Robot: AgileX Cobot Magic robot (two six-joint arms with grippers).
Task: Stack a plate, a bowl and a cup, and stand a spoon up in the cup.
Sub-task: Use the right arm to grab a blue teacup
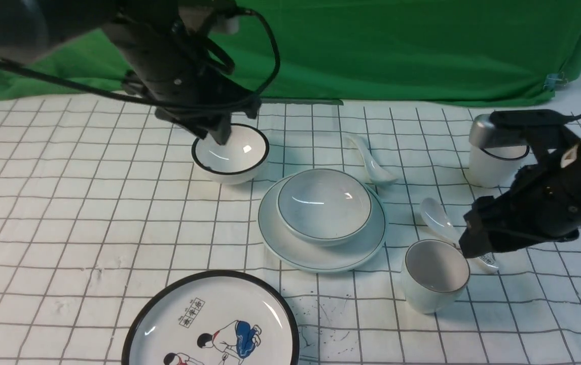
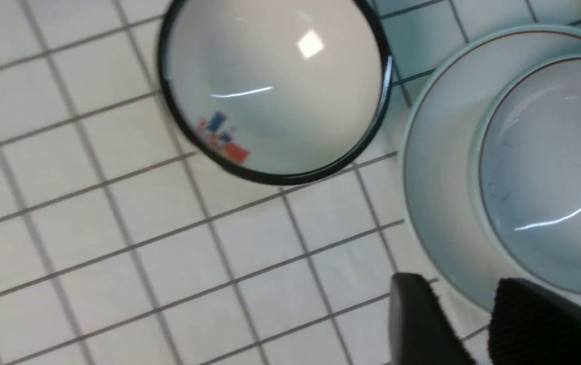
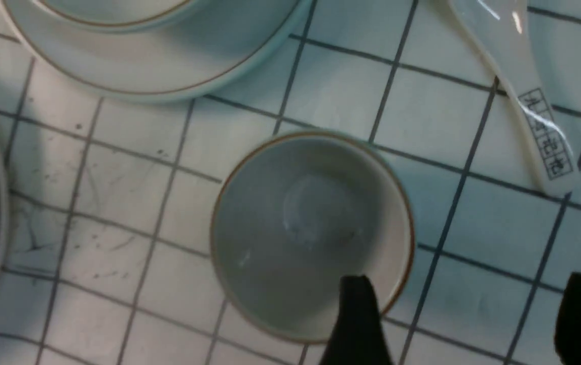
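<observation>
**Bowl on plate, right gripper at the cup**

A white gridded cloth covers the table. At its near edge lies a black-rimmed plate with cartoon figures. In the middle sits the plate, and the bowl rests upright inside it, empty. Behind and to the left stands a smaller black-rimmed bowl.

The cup stands upright on the cloth, near the plate's right front edge and apart from it. A black-rimmed cup stands far right.

The spoon lies on the cloth just behind the plate's right side. A spoon with writing on its handle lies just behind the cup.

The right gripper is spread wide, with one finger over the cup's inside and the other outside its wall; contact is unclear. The left gripper hangs above the black-rimmed bowl, its fingers seemingly a little apart and holding nothing.
</observation>
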